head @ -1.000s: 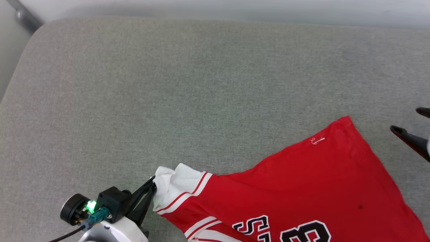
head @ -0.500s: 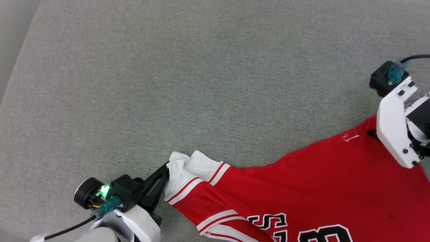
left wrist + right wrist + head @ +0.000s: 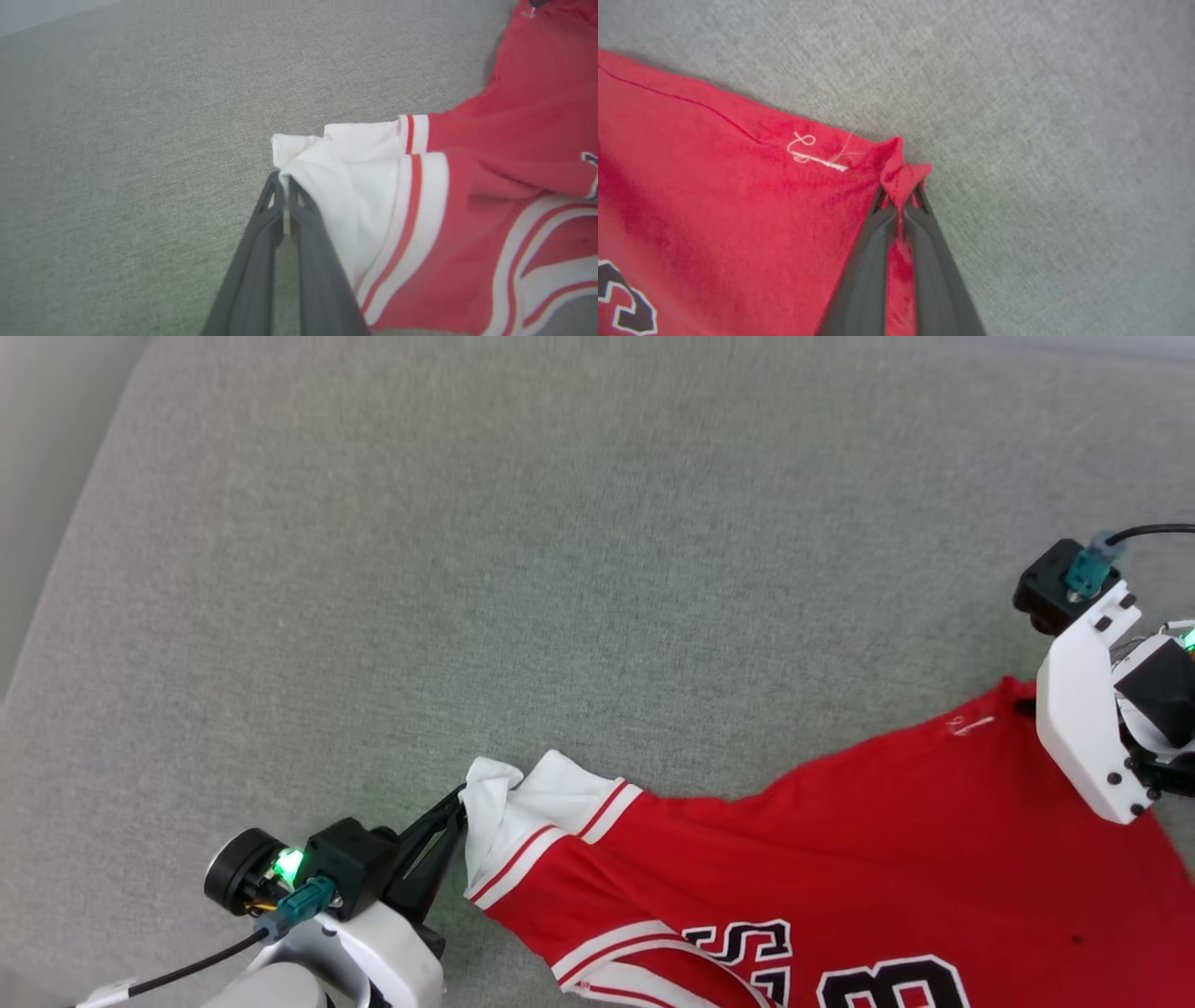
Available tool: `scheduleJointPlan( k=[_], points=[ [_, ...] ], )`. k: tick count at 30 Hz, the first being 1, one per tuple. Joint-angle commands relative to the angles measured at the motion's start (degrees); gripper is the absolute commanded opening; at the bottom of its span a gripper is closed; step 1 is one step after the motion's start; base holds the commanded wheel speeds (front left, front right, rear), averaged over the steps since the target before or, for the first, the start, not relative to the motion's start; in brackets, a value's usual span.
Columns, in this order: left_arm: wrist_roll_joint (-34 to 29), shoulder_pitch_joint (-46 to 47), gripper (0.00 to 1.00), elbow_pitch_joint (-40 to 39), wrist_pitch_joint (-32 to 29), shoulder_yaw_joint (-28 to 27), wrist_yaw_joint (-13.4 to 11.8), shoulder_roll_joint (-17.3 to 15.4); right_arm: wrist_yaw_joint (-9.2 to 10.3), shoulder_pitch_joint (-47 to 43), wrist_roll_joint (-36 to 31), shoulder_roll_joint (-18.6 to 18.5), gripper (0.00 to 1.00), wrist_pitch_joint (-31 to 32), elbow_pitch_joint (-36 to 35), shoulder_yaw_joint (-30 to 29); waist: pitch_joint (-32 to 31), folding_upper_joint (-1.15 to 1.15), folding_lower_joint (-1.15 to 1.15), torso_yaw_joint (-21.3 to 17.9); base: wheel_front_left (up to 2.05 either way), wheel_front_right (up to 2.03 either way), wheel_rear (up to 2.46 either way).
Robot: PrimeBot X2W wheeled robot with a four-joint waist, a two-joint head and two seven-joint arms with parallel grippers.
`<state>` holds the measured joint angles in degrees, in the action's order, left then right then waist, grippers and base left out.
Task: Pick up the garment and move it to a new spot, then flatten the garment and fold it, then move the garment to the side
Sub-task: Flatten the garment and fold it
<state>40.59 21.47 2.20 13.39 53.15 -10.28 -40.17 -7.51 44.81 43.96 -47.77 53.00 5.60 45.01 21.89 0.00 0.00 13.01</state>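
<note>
The garment (image 3: 859, 859), a red jersey with white sleeves and black lettering, lies lettering-up across the lower right of the grey surface. My left gripper (image 3: 457, 803) is shut on the bunched white sleeve (image 3: 322, 154) at the garment's left end. In the left wrist view its fingers (image 3: 280, 186) pinch the sleeve's edge. At the garment's far right corner my right gripper (image 3: 901, 191) is shut on a puckered tip of red fabric (image 3: 903, 175), beside a loose white thread (image 3: 812, 156). In the head view the white wrist housing (image 3: 1083, 719) hides those fingertips.
A grey fabric surface (image 3: 523, 579) stretches wide above and left of the garment. Its rounded edge runs down the left side (image 3: 65, 551), with paler floor beyond. Cables trail from both wrists.
My right gripper came in from the right edge over the garment's far corner and shut on it. The left gripper kept its hold on the sleeve. The camera shifted.
</note>
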Motion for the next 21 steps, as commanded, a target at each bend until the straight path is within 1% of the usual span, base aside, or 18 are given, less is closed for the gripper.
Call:
scheduleJointPlan(
  k=[1, 5, 8, 9, 13, 16, 21],
  points=[
    [-0.1, -0.3, 0.0, 0.3, 0.2, -0.1, 0.1, -0.6, 0.04, -0.7, 0.4, 0.6, 0.0, -1.9, 0.0, -0.5, -3.3, 0.0, 0.0, -0.9, 0.0, 0.0, 0.0],
    [-0.7, -0.1, 0.0, -0.9, -0.8, 0.2, -0.2, -1.8, 0.04, -2.0, 0.8, 1.1, 0.0, -7.9, -0.4, -2.3, -8.4, 0.0, 0.0, -2.4, 0.0, 0.0, 0.0],
    [-1.4, 1.8, 0.0, -2.1, -1.8, 0.0, 0.2, -3.2, 0.04, -3.1, 1.2, 1.2, 0.0, -11.8, -1.2, -4.4, -11.9, 0.0, 0.0, -3.4, 0.0, 0.0, 0.0],
    [-1.4, 1.8, 0.0, -2.1, -1.8, 0.0, 0.2, -3.2, 0.04, -3.1, 1.2, 1.2, 0.0, -11.8, -1.2, -4.4, -11.9, 0.0, 0.0, -3.4, 0.0, 0.0, 0.0],
    [-2.9, 5.0, 0.0, -3.9, -3.2, -0.4, 1.2, -4.6, 0.04, -4.5, 1.0, 1.1, 0.0, -15.5, -2.5, -7.6, -15.0, 0.0, 0.0, -4.8, 0.0, 0.0, 0.0],
    [-3.9, 9.0, 0.0, -4.5, -4.2, -1.2, 2.2, -4.6, 0.04, -4.9, 0.4, 1.4, 0.0, -17.6, -3.2, -10.9, -16.4, 0.0, 0.0, -5.7, 0.0, 0.0, 0.0],
    [-4.8, 18.2, 0.0, -2.1, -5.1, -3.5, 4.9, -3.0, 0.04, -3.4, -2.1, 3.5, 0.0, -19.8, -3.8, -16.4, -17.2, 0.0, 0.0, -7.2, 0.0, 0.0, 0.0]
  ],
)
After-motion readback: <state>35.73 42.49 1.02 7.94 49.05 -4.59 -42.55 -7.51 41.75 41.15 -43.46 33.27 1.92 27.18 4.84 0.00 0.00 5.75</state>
